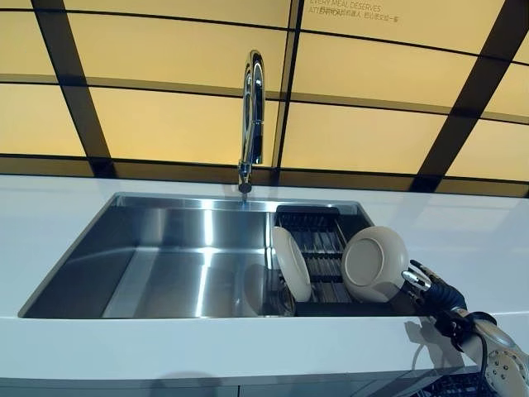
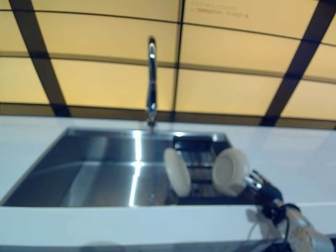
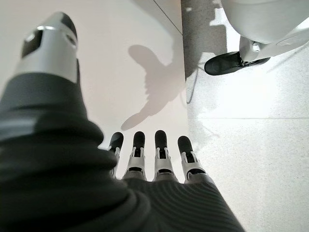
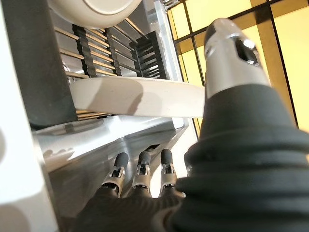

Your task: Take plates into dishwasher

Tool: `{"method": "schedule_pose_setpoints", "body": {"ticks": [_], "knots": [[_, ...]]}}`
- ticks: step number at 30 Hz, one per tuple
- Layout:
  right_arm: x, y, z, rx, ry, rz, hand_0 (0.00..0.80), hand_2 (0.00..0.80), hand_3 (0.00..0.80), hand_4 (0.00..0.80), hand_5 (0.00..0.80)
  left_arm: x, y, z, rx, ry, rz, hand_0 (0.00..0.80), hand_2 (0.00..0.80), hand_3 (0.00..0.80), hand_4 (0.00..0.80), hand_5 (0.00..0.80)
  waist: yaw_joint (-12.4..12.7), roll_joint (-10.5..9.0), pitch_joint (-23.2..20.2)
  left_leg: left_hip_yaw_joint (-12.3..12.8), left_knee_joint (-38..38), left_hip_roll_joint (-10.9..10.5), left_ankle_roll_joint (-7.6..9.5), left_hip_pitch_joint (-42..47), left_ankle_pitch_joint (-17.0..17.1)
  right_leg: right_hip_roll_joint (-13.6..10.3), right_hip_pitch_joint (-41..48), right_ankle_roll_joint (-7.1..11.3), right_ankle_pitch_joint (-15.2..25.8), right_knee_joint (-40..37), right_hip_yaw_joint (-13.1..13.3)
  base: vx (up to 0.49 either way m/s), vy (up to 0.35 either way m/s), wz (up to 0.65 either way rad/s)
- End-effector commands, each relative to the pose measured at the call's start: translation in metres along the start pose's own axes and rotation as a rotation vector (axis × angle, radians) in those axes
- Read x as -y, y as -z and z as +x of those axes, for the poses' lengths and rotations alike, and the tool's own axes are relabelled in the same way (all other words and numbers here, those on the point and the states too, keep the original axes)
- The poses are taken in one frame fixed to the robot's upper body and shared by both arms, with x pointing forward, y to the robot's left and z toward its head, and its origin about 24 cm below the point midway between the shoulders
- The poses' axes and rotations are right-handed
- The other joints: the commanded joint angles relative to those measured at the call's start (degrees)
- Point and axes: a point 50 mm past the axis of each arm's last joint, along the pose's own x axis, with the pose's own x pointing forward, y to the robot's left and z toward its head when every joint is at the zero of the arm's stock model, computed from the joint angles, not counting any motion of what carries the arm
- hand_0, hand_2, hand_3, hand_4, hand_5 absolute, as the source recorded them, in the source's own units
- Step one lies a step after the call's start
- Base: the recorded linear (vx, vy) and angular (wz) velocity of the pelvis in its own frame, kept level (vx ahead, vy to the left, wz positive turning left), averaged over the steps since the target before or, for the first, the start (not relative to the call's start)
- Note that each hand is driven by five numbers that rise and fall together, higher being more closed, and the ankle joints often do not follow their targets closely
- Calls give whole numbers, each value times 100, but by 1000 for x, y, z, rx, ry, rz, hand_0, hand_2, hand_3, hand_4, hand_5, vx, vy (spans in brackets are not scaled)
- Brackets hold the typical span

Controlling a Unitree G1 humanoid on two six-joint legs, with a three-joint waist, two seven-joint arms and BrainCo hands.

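The right hand hangs at the sink's near right corner, fingers straight, holding nothing, just beside a bowl standing on edge in the dark rack. A plate stands left of it. The left hand is relaxed too, down over the floor.

Head eyes overlook sink; wrist cameras close.

A dark rack in the steel sink (set into the white counter) holds an upright plate and a bowl.
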Motion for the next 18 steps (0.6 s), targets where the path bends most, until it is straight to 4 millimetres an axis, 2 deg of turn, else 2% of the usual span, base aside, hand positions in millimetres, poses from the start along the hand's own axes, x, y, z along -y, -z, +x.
{"method": "schedule_pose_setpoints", "body": {"ticks": [1, 18], "knots": [[-28, -26, 7, 128, -107, 37, 0, 0, 0, 0, 0, -11, -17, 4, 59, -30, 35, 0, 0, 0, 0, 0, 180, -93, 128, 244, 112, -293, 398, -38, -209, -67, -55, 206, -170, 455, -81, 0, 0, 0], [-36, -29, 12, 118, -117, 9, 0, 0, 0, 0, 0, -8, -18, 4, 58, -20, 46, 0, 0, 0, 0, 0, 263, -108, 139, 205, 120, -298, 391, -43, -207, -78, -10, 198, -172, 424, -148, 0, 0, 0]]}}
